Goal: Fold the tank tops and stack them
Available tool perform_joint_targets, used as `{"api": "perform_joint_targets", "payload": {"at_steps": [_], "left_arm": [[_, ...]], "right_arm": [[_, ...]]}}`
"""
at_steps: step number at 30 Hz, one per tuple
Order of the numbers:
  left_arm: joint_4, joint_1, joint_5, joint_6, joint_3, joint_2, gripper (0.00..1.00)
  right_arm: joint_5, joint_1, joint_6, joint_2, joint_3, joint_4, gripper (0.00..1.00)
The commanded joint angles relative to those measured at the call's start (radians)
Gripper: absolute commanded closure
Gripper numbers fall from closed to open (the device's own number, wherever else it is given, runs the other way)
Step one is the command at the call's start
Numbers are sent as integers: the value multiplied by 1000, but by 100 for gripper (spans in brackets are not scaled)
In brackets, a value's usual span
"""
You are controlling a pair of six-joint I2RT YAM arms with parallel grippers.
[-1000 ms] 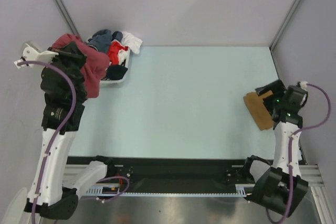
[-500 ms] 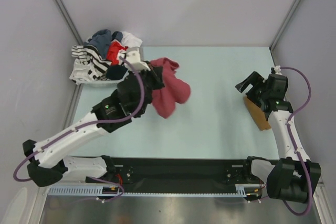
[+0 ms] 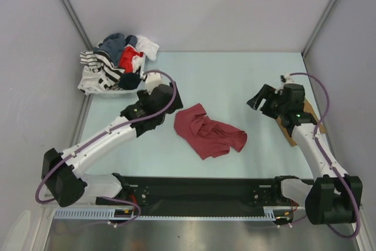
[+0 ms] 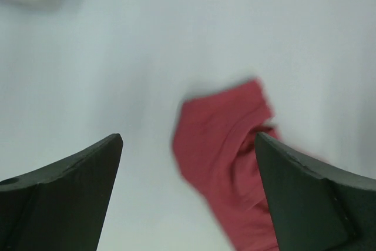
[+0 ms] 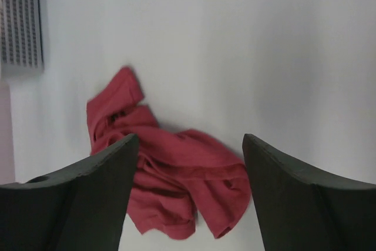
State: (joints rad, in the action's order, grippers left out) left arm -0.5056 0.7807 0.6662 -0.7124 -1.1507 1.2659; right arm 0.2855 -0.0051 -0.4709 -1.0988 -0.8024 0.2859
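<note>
The left end effector (image 4: pixel 188 136) hangs over the table (image 3: pixel 235 74) with its jaws spread wide and empty, just left of the maroon top (image 3: pixel 208 131), which lies crumpled near the middle. The right end effector (image 5: pixel 190 136) is open too, holding nothing, and faces that top from the right. Partly under that arm, a tan top (image 3: pixel 288 133) lies by the table's right edge. A basket (image 3: pixel 111 91) heaped with clothes (image 3: pixel 117 57) sits at the far left corner.

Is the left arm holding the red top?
No, the red top lies loose on the table, apart from the open left fingers.
</note>
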Motion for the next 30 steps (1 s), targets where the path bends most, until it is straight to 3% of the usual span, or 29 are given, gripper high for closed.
{"api": "perform_joint_targets", "payload": {"at_steps": [1,4,7,10,15,16,17,20,27,30], "left_arm": [[55,-11,-173,-9,165,-66,0],[185,-11,-265,37,284,-117,0],[222,-9,-293,68,325,-143,0],[231,-9,-323,93,339,-134,0],[292,3,-433,132,356,-112,0],[297,31,-427,140,349,-109,0],[292,47,-415,140,342,-108,0],[266,103,-361,139,315,-97,0],[306,137,-381,129,324,-79,2],[332,141,-404,128,315,-27,4]], "right_arm": [[-2,129,78,-50,-14,2,26],[-3,194,95,-84,12,1,35],[15,247,101,-117,32,-5,45],[35,338,126,-148,45,-33,48],[-106,412,94,-177,71,-13,43],[-121,393,72,-177,81,-11,34],[-127,381,57,-164,97,-13,33],[-144,350,3,-97,176,-45,35],[-279,341,-57,54,287,30,44],[-284,337,-93,59,328,24,36]]}}
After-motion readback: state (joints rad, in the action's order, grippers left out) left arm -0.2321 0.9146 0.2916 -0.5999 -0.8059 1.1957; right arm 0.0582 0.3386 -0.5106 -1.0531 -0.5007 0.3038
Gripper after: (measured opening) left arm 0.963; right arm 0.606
